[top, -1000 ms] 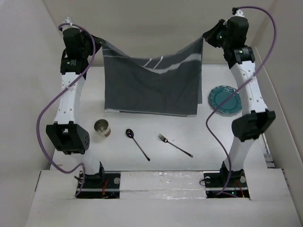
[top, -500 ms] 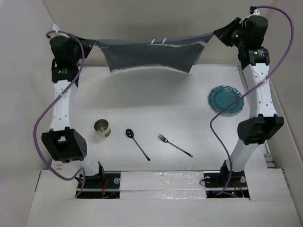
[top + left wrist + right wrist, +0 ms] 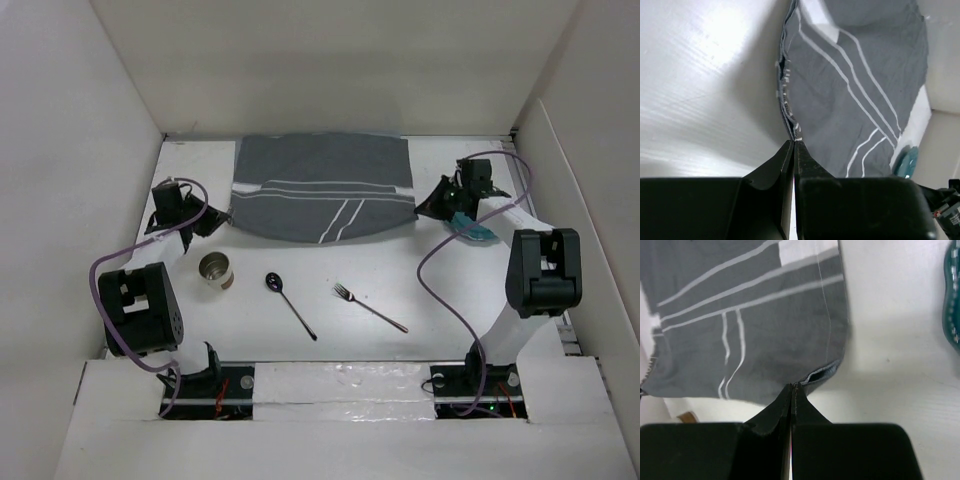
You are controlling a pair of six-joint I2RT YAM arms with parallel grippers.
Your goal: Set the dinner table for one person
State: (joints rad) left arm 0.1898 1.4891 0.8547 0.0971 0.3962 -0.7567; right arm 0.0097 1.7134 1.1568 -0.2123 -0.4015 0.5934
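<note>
A dark grey placemat with white stripes is spread over the far half of the white dinner table, its near edge still held up. My left gripper is low at the mat's near left corner and shut on its edge. My right gripper is low at the near right corner, shut on the hem. A teal plate lies right of the mat, mostly hidden by the right arm; its rim shows in the right wrist view. A metal cup, a dark spoon and a fork lie near the front.
White walls close in the table on the left, back and right. Purple cables loop beside each arm. The arm bases sit at the near edge.
Both arms came down and toward the front, from holding the placemat up high by its corners to lowering it onto the table. Both grippers still hold its corners.
</note>
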